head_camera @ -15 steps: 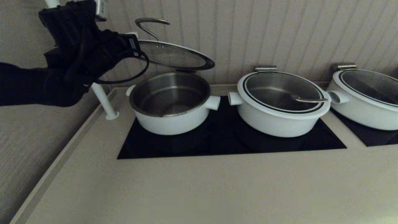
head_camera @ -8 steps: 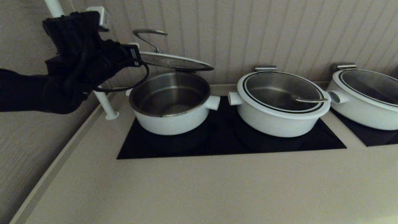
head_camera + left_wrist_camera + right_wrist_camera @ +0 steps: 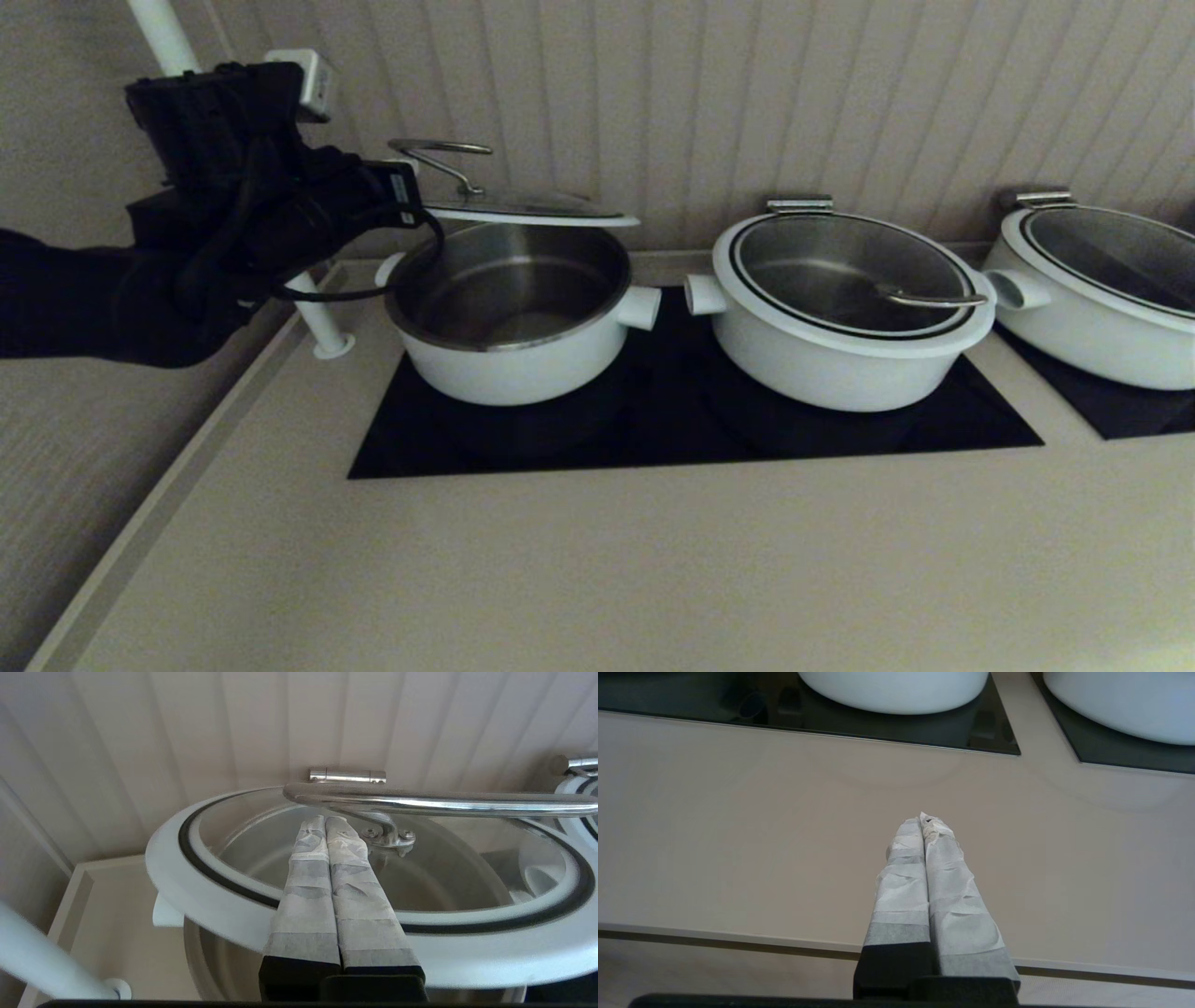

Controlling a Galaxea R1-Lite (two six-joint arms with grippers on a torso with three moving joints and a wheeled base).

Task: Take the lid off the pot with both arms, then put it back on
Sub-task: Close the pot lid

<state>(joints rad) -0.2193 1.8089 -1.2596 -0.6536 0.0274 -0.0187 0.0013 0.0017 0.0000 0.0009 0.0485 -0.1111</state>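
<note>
At the far left of the head view, I see my left gripper (image 3: pixel 411 191) raised beside the wall panelling, next to a slanted white pole (image 3: pixel 313 308) that stands on the beige tabletop (image 3: pixel 597 560). Through the left wrist camera its jaws are pressed together, the taped fingers (image 3: pixel 308 877) lying over the wide white rim and reaching under the thin steel loop handle (image 3: pixel 420 802); nothing is pinched between them that I can see, and the loop passes just above the tips. The round glass lid with the white rim and black ring (image 3: pixel 523 210) hangs tilted open above the low white pot with the steel inside (image 3: pixel 509 313), apart from it at the front; I cannot tell whether its back edge touches the pot. The pot sits on the left half of a black glass hob (image 3: pixel 691 411), its stubby white side handle (image 3: pixel 639 306) pointing right. Just beside it on the same hob stands a second white pot with its glass lid on (image 3: pixel 845 308), the handle near that lid's right edge. Further right a third covered white pot (image 3: pixel 1102 299) sits on another black panel. My right gripper (image 3: pixel 924 821) shows only in its own wrist camera, jaws closed on nothing, above bare tabletop in front of the hob.
</note>
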